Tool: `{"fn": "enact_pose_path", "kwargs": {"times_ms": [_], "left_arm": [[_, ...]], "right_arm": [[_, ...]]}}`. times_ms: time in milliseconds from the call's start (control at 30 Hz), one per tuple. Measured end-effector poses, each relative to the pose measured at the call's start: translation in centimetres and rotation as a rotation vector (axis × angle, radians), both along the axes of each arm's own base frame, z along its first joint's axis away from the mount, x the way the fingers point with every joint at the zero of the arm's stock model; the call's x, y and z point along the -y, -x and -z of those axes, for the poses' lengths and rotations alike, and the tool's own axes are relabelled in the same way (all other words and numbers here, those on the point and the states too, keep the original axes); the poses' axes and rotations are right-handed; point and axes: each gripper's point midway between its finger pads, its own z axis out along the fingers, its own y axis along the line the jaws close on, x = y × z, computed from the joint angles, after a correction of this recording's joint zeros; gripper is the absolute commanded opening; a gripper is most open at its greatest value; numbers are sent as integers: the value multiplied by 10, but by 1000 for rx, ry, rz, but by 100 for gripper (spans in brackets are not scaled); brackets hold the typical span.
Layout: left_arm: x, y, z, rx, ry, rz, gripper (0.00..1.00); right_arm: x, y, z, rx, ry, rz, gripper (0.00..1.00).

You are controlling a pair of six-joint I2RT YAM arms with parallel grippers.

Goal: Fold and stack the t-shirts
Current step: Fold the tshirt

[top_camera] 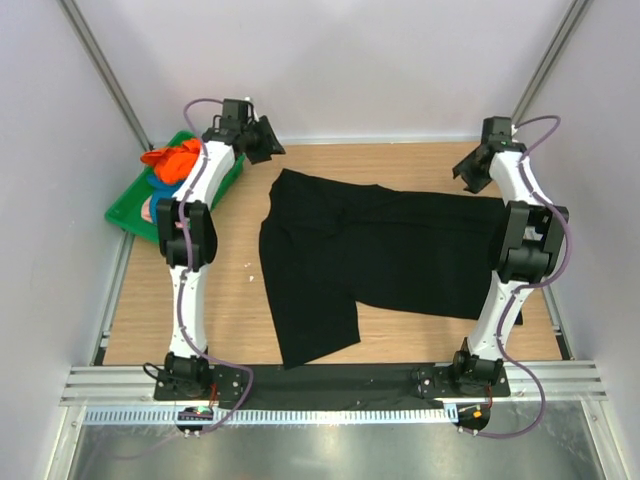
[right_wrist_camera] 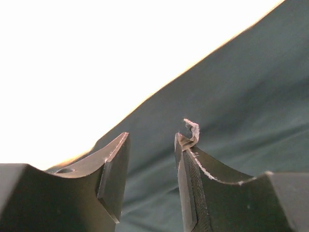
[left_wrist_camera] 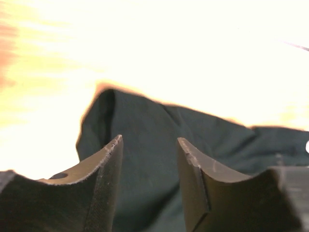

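Black t-shirt spread on the table, both grippers open.
The left gripper hangs by the black t-shirt's far-left corner and the right gripper by its far-right corner, each with jaws parted and nothing between them. Left of the black t-shirt, a green tray holds an orange t-shirt bundled over blue cloth and pink cloth.

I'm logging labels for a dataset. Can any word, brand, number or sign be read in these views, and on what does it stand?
No text can be read.
Black t-shirt: no print or label shows in any view.
Green tray and the clothes in it: no writing shows.
Arm bases: any marks are too small to read.
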Motion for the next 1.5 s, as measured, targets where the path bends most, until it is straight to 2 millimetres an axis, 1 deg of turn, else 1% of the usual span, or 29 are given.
{"fn": "enact_pose_path", "kwargs": {"times_ms": [33, 100, 167, 233, 300, 367, 467, 567, 733, 833, 900, 1000, 1133, 1233, 1300, 1367, 1500], "left_arm": [[2, -6, 12, -4, 8, 4, 46], [7, -13, 40, -37, 38, 7, 43], [14, -17, 64, -65, 73, 4, 42], [22, -15, 86, -106, 118, 1, 41], [30, -11, 102, -136, 143, -1, 41], [39, -6, 112, -159, 155, -5, 42], [49, -1, 117, -178, 152, -24, 43], [53, -1, 120, -184, 132, -54, 43], [49, -6, 123, -226, 101, -113, 43], [45, -5, 126, -252, 87, -150, 45], [42, -3, 127, -262, 81, -166, 45], [38, -3, 128, -273, 76, -189, 46], [26, -2, 128, -290, 71, -208, 46], [9, 0, 127, -299, 69, -227, 46], [-4, 1, 127, -303, 60, -234, 46], [-12, 1, 127, -304, 63, -234, 46], [-16, 1, 127, -304, 72, -218, 46]], "right_arm": [[11, -2, 2, -5, 18, 7, 48], [29, -3, 9, -28, 54, 5, 46], [40, 0, 16, -56, 78, -1, 43], [50, 7, 21, -86, 94, -2, 41], [60, 12, 23, -103, 108, 0, 40], [69, 16, 25, -111, 119, 8, 39], [80, 21, 27, -123, 132, 14, 39], [90, 22, 32, -131, 149, 13, 39], [98, 17, 46, -141, 180, -4, 44], [105, 16, 57, -170, 207, -20, 47], [112, 10, 60, -179, 223, -29, 48], [128, -1, 60, -171, 252, -24, 49], [143, -4, 57, -172, 279, -17, 52], [150, -8, 55, -164, 281, -14, 52], [151, -13, 57, -158, 280, -18, 53], [150, -16, 61, -158, 277, -29, 54], [143, -21, 73, -159, 245, -75, 53]]}}
